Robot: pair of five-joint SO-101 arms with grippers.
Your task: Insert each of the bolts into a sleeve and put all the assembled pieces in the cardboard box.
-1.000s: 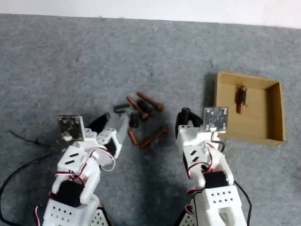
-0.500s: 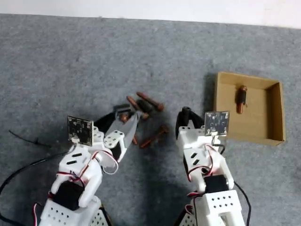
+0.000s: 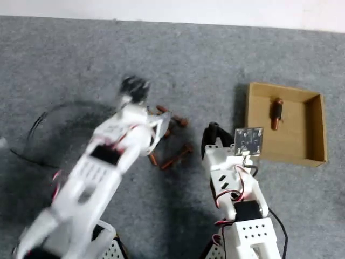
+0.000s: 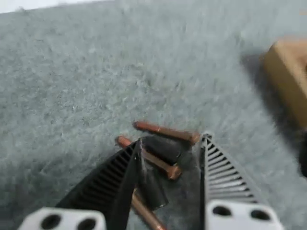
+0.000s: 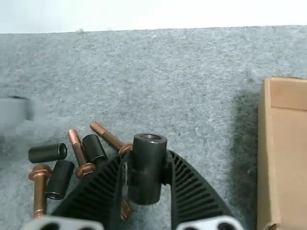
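My left gripper is open and hangs just above the pile of copper bolts and black sleeves, its fingers either side of them. From above, the left arm stretches out over that pile in mid-table. My right gripper is shut on an upright black sleeve, seen from above as the held sleeve, between the pile and the cardboard box. One assembled bolt and sleeve lies in the box.
Loose sleeves and bolts lie scattered beside my right gripper. A black cable loops over the grey carpet at the left. The box wall stands close on the right arm's other side.
The left arm has swung away from its base and stretched forward over the pile, its cable trailing out. The right arm has kept still with the sleeve.
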